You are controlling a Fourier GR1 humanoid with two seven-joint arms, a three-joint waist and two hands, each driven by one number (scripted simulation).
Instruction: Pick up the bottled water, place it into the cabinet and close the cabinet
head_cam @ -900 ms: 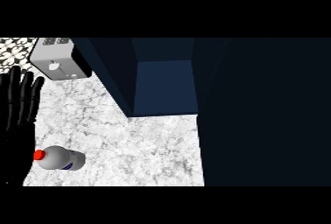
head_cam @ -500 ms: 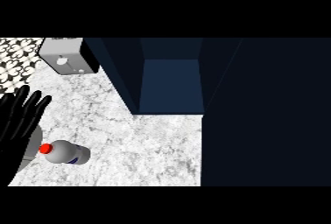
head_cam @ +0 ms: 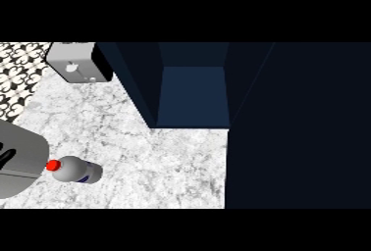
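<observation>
Task is standing at its opening stage, with nothing completed as far as can be seen; the bottled water (head_cam: 76, 170) is standing upright on the marble desk (head_cam: 152, 166), below and well to the left of the cabinet (head_cam: 194, 95), its red cap (head_cam: 52, 165) pointing up; the cabinet is standing open, its blue interior showing no contents; the broad dark panel (head_cam: 297, 127) to the right of the cabinet opening is judged to be its door, though this cannot be confirmed; a grey object (head_cam: 18, 169) is standing on the desk at the view's left side, far left of the cabinet, with its edge meeting the cap; of the left hand (head_cam: 6, 158) only a dark sliver is showing, so whether it is apart, together or clamped on the bottle cannot be told; the right hand is not appearing anywhere; a grey appliance (head_cam: 76, 62) is sitting to the upper left of the cabinet, apart from the bottle; remaining work, by judgement: securing the bottle, carrying it rightward into the cabinet, releasing it, and shutting the door.
</observation>
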